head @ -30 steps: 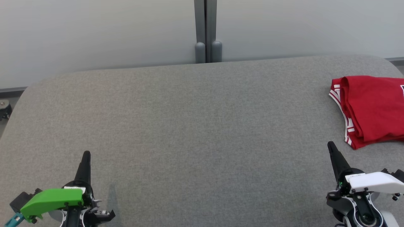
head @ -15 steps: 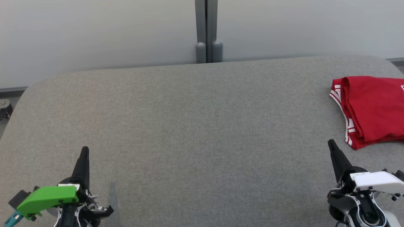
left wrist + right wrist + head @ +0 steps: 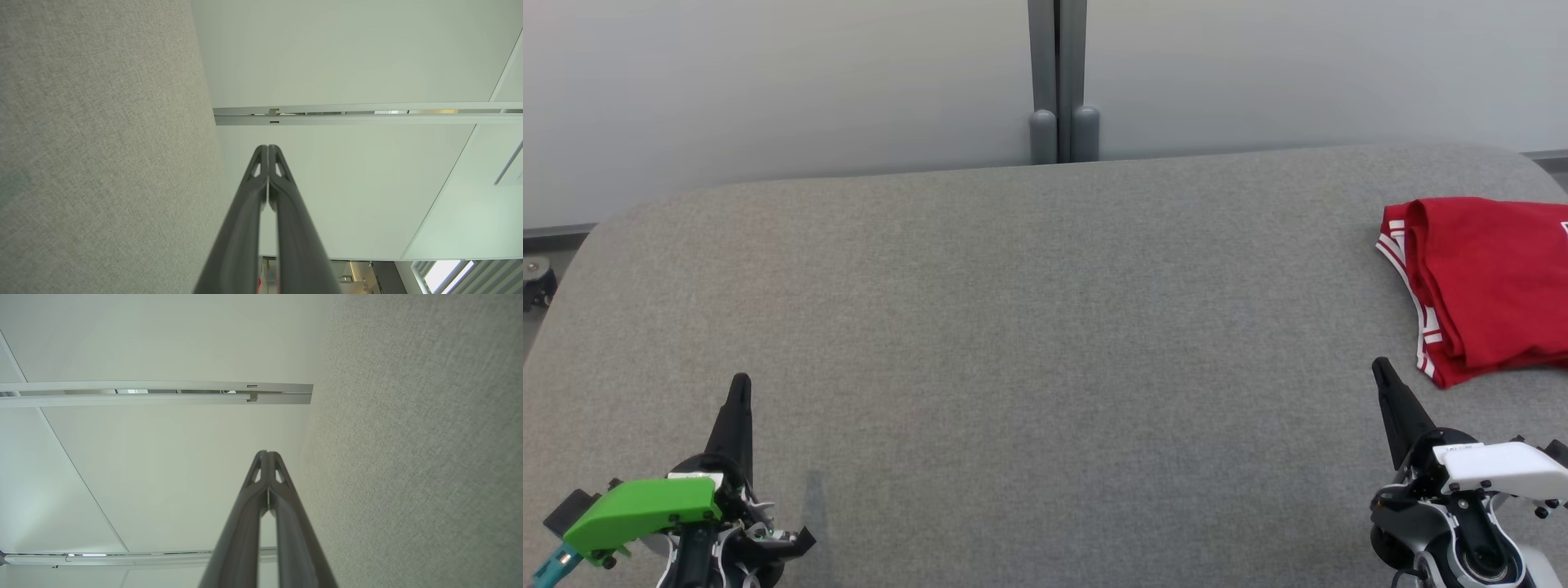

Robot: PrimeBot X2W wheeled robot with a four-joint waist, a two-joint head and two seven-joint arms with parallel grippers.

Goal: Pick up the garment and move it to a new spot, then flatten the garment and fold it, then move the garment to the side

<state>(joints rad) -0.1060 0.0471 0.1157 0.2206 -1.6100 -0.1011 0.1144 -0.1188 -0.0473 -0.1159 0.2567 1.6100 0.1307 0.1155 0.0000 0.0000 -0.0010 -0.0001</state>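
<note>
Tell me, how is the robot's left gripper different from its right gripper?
The left gripper wears a green cover; the right gripper wears a white cover. The left gripper sits far from the red shirt, while the right gripper sits just in front of it, not touching. Both have their jaws shut, hold nothing, and point the same way over the grey table.

A red garment [image 3: 1486, 286] with white-striped trim lies folded at the right edge of the grey fabric worktop [image 3: 1045, 327], partly cut off by the frame. The left gripper [image 3: 740, 385] sits over the near left corner and the right gripper [image 3: 1380, 369] over the near right corner, near the garment but apart from it, each with fingers pressed together, empty. A grey post [image 3: 1058, 82] stands behind the far edge.
</note>
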